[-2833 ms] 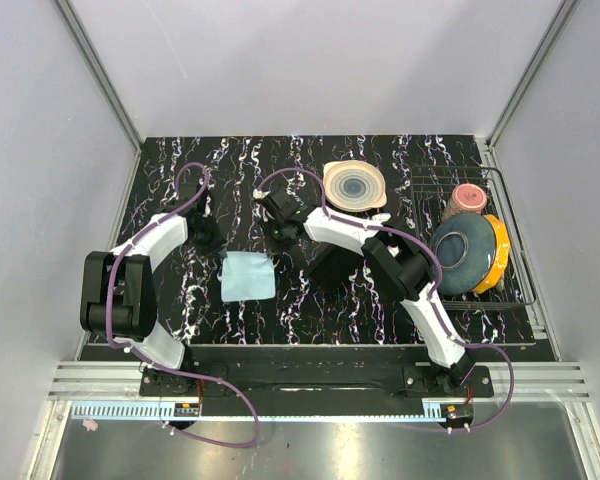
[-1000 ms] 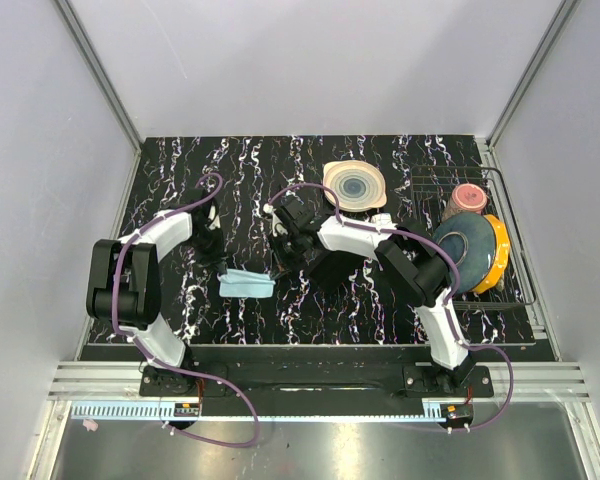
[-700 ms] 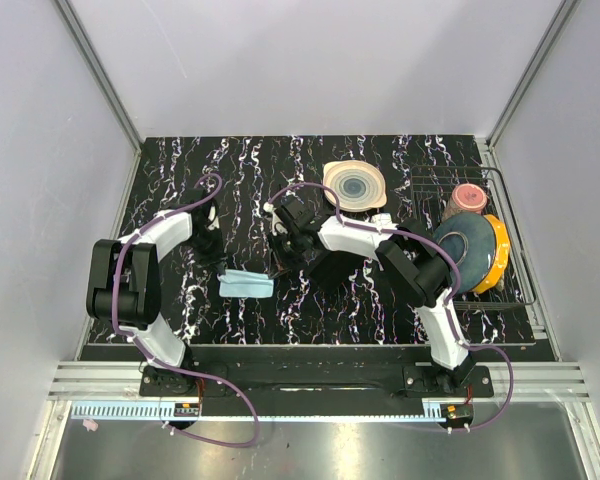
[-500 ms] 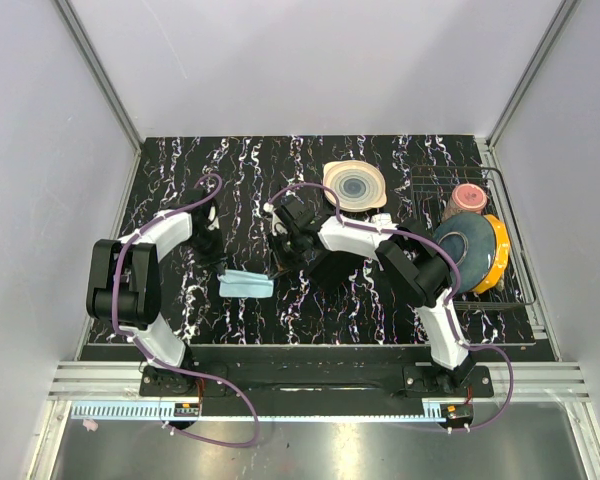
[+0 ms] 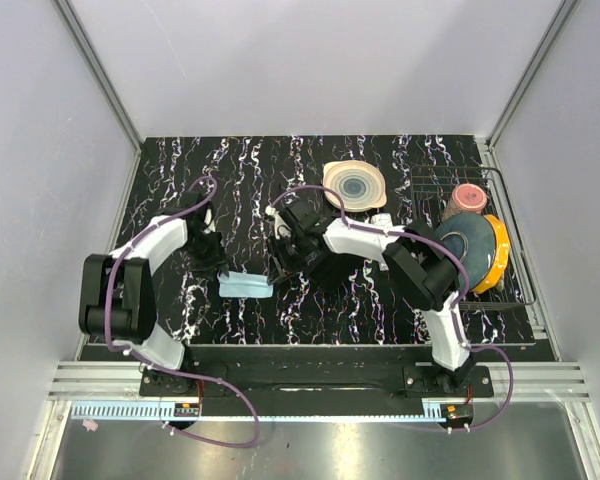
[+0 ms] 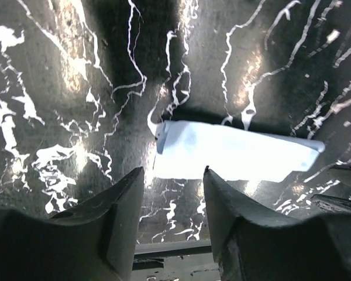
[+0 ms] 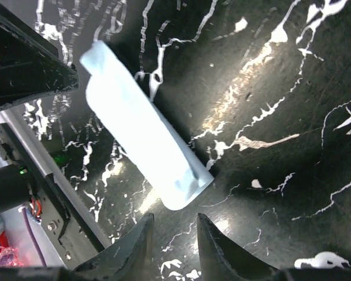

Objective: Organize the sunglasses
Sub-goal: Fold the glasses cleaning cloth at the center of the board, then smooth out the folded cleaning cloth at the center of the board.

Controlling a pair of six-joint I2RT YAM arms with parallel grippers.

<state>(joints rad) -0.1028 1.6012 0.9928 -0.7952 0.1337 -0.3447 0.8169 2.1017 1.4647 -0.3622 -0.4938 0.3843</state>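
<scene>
Table: we worked near the middle of a black marbled top (image 5: 180, 170), shut in by pale walls.
Left gripper (image 6: 172, 175): its fingers stood partly apart with nothing between them, tips low over the table just short of the cloth.
Right gripper (image 7: 174, 219): its fingers were a narrower way apart, also empty, at the cloth's other end.
Folded cloth (image 6: 234, 155): pale blue and oblong, it lay flat between the two grippers, and neither seemed to touch it.
Sunglasses, place: we found them in no view. The right arm (image 5: 365, 235) covered the ground just beside the cloth, and we could not tell whether they lay there.
Sunglasses, look: nothing of them showed, so we left colour and shape unsaid.
Sunglasses, handling: we judged them light, with thin arms that could bend or snap and slick lenses that scratch. We would pinch the bridge or a hinge corner gently, never a lens.
Further out: a round patterned plate (image 5: 355, 185) and a wire rack (image 5: 528, 270) of dishes stood well apart on the right.
</scene>
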